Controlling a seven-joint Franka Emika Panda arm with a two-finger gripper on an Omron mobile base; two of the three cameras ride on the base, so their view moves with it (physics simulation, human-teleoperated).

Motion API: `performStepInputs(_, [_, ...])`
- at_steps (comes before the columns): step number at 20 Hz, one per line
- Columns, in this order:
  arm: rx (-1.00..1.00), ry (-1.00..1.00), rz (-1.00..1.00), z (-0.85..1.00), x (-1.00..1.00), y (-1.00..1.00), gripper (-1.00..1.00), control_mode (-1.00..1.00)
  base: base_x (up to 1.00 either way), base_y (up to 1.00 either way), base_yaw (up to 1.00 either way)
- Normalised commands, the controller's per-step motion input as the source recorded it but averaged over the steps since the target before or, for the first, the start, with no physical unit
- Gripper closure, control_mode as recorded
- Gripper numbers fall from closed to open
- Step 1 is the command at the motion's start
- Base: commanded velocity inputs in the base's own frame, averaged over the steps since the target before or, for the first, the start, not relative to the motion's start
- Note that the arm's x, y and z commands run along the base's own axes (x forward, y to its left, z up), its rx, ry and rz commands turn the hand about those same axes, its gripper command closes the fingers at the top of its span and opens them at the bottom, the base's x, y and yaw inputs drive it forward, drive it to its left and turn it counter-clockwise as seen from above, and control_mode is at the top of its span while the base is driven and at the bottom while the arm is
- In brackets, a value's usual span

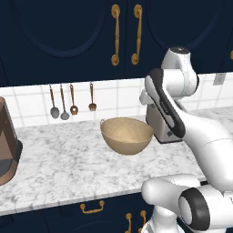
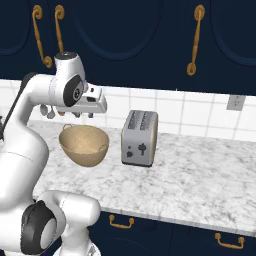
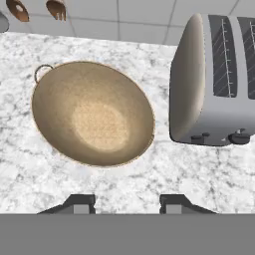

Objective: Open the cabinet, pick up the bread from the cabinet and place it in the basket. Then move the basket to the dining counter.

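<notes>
A: What surface and room are shown?

B: A white-grey marbled worktop point(image 1: 59, 164) over navy drawers with short brass pulls, backed by a white tiled wall point(image 1: 118, 98). Spoons and a fork point(image 1: 92, 97) hang on the tiles. Above, the cabinet point(image 1: 82, 36) stands with both arched doors closed, its long brass handles point(image 1: 115, 34) side by side.

A: What rests on the worktop?

B: The basket point(image 3: 92, 113), tan, upright and empty, with a grey two-slot toaster point(image 3: 214, 79) just beside it, apart. A brown appliance point(image 1: 7, 141) sits at the far left edge of the left base view.

A: And the gripper?

B: The gripper point(image 3: 126, 203) hangs above the worktop, well clear of the basket's rim. Its finger tips point(image 3: 79, 203) stand partly apart with nothing between them, touching nothing.
</notes>
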Motion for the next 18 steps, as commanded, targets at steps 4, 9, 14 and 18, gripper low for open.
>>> performStepInputs(4, [0.0, -0.17, 0.0, 0.14, -0.29, 0.05, -1.0, -1.0, 0.0, 0.0, 0.0])
performStepInputs(9, [0.0, -0.39, -0.01, 0.7, -0.22, 0.41, -1.0, -1.0, 0.0, 0.0, 0.0])
performStepInputs(14, [0.01, -0.57, 0.03, 0.65, -0.35, 0.13, -1.0, -1.0, 0.0, 0.0, 0.0])
performStepInputs(18, [0.06, -0.58, 0.01, 0.33, -0.19, 0.01, -1.0, -1.0, 0.0, 0.0, 0.0])
